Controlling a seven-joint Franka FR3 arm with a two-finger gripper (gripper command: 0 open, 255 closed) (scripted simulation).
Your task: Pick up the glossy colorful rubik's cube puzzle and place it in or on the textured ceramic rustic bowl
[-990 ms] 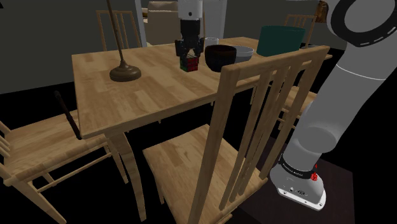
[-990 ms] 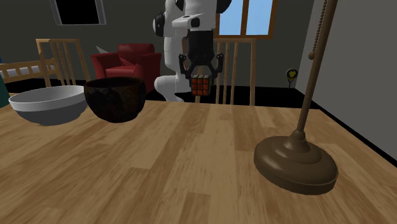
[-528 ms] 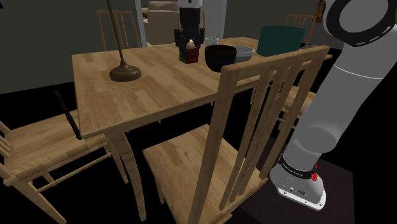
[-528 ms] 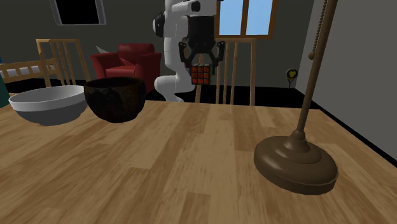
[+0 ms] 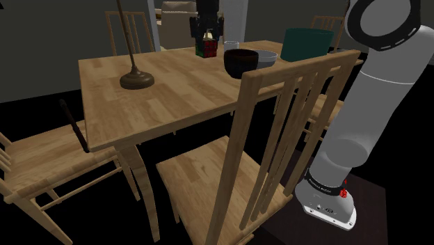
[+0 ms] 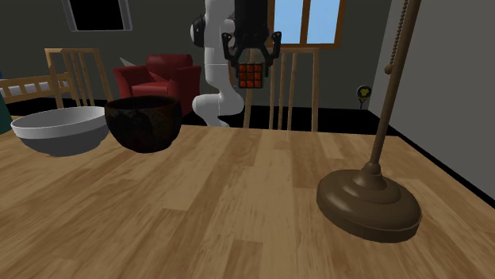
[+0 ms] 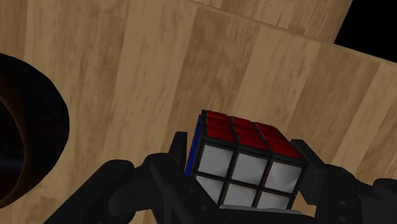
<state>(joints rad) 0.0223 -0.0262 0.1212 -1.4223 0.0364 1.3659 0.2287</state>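
shoulder view: gripper at top centre, clamped on the rubik's cube, clear of the table. 2nd exterior view: rubik's cube hangs upper centre, dark bowl mid left (well apart). wrist view: fingers clasp it. pickup done; carry + drop left.

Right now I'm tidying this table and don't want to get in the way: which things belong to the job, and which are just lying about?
In the job:
cube, held above the table in the gripper
dark bowl

Lying about:
grey bowl
lamp
teal container
glass
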